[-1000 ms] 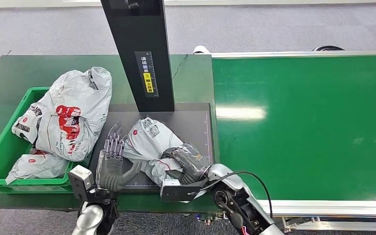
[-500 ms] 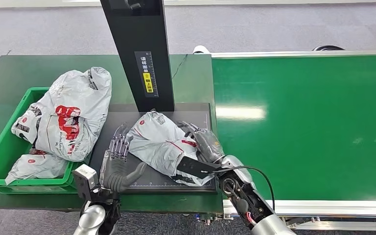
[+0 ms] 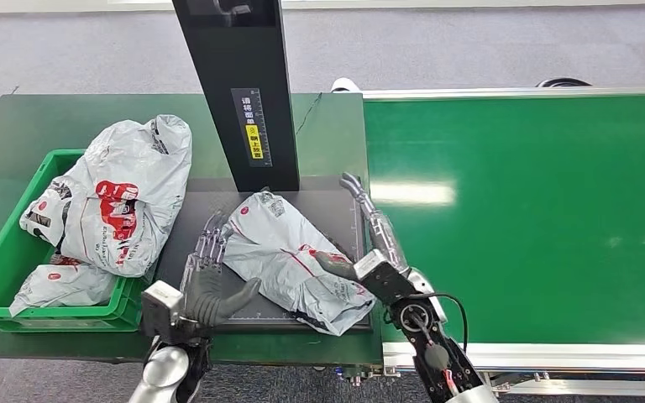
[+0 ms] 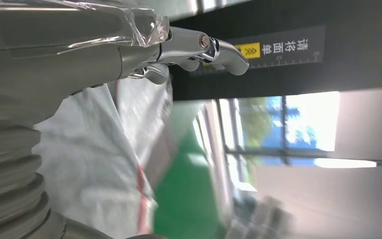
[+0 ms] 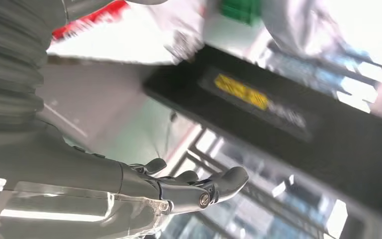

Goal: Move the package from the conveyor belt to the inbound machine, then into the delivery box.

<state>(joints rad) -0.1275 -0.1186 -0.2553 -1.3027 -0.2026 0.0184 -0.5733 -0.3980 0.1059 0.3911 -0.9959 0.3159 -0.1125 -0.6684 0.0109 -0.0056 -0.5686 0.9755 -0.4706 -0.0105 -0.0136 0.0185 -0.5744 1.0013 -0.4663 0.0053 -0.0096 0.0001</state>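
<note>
Grey plastic wrap with red print: that's the package (image 3: 290,259), and I have it lying flat on the dark platform of the inbound machine (image 3: 252,180), just in front of its black upright column. So the first leg, off the conveyor belt (image 3: 521,210) and onto the machine, reads as done from here.

My right hand (image 3: 369,239) is off to the package's belt side, fingers stretched out long and holding nothing; its thumb looks to be near the bag's edge, though I can't tell from the head view whether it touches. My left hand (image 3: 206,273) sits on the platform just beside the package's other edge, fingers extended and apart, thumb angled toward the bag, nothing in it. The left wrist view is blurred but shows the wrinkled grey plastic close against that hand.

What's left is the second leg: the bag must go into the green delivery box (image 3: 4,256) on the left, which already holds several other bags (image 3: 117,197) heaped high. I judge the task roughly half through.
</note>
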